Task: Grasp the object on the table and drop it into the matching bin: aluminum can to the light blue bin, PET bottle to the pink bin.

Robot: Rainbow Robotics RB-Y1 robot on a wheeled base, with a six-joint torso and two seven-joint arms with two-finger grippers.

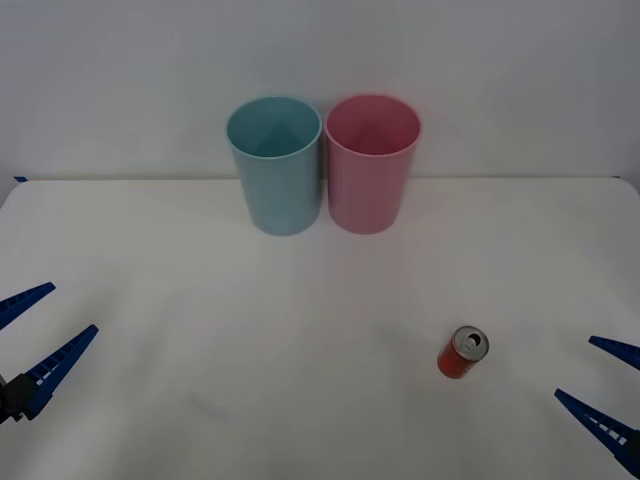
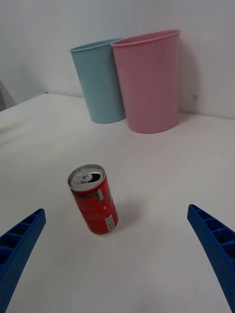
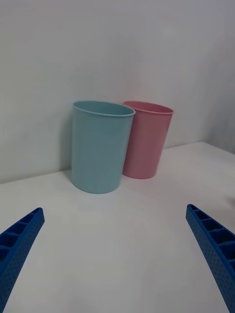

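Table (image 1: 300,330) carries the light blue bin (image 1: 275,165) touching the pink bin (image 1: 371,163) at its back edge; nearer than the pink bin stands the aluminum can (image 1: 462,352), between left gripper (image 1: 28,335) and right gripper (image 1: 605,385), both low with fingers spread

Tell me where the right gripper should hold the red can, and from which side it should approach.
Grip the can around the middle of its round red wall, likely coming in level from the robot's side. It stands upright on the table with free space around it, well apart from both bins. The right gripper, jaws open, is the nearer one, and the can sits between its fingers in the right wrist view.
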